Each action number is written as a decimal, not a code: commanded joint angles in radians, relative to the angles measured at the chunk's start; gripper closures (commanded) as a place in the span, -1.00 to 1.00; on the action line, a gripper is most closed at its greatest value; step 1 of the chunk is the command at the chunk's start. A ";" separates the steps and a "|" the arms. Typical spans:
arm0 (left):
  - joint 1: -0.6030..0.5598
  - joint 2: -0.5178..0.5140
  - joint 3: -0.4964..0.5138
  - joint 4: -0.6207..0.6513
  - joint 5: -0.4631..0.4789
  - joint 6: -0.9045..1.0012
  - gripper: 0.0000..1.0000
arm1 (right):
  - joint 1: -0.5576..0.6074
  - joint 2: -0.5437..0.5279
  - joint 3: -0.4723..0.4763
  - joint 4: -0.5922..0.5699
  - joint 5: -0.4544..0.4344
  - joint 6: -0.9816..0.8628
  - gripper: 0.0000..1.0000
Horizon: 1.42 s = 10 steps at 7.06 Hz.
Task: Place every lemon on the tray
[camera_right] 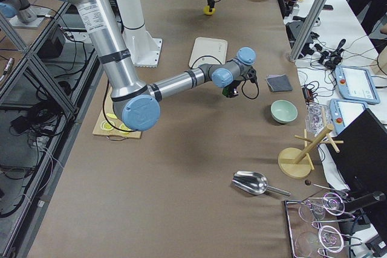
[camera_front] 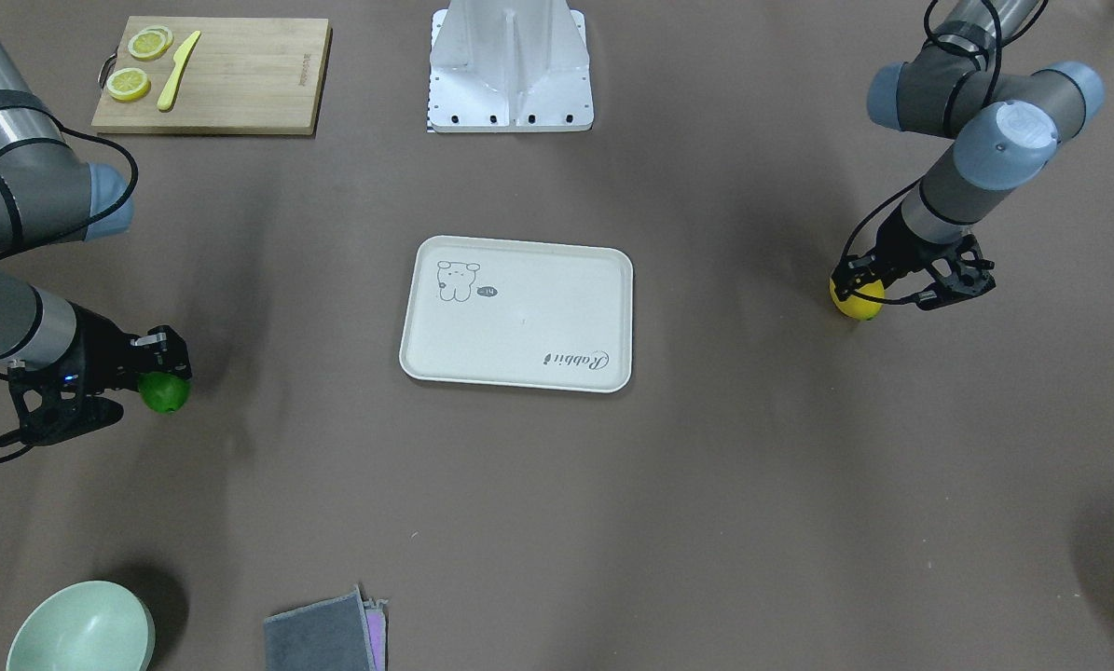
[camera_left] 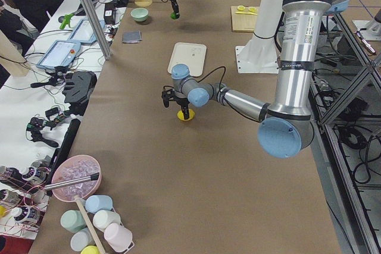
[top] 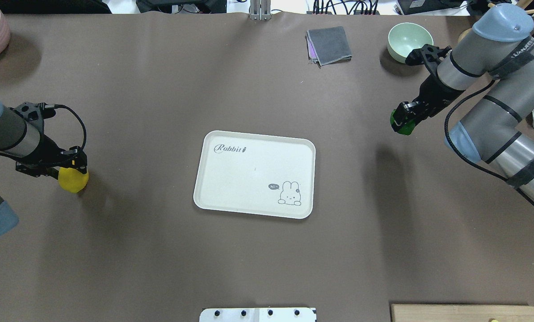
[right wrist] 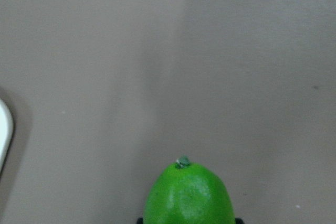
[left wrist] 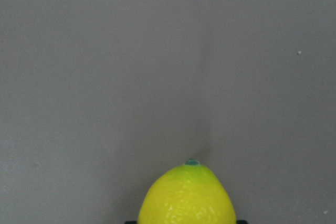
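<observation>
Our left end effector [top: 73, 169] grips the yellow lemon [top: 73, 180] and our right end effector [top: 403, 120] the green lemon [top: 404, 129], both well apart from the tray [top: 249, 179]. We should carry them inward and lower gently.

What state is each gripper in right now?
Left gripper: closed on the yellow lemon.
Right gripper: closed on the green lemon.

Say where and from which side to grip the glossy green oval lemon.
Take the glossy green oval lemon across its broad middle, from above, as the right gripper does. Its nubbed end lies clear of the grip, which spans the shorter width.
</observation>
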 commanded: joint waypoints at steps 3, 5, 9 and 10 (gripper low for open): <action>-0.143 -0.003 -0.085 0.118 -0.154 0.092 1.00 | -0.173 0.157 0.061 0.003 -0.014 -0.010 0.67; -0.253 -0.041 -0.168 0.367 -0.180 0.261 1.00 | -0.266 0.224 0.046 0.021 -0.079 -0.010 0.64; -0.390 -0.317 -0.249 0.858 -0.187 0.424 1.00 | -0.324 0.221 -0.015 0.089 -0.133 -0.019 -0.99; -0.391 -0.357 -0.254 0.912 -0.185 0.424 1.00 | -0.292 0.223 0.001 0.087 -0.127 -0.023 -1.00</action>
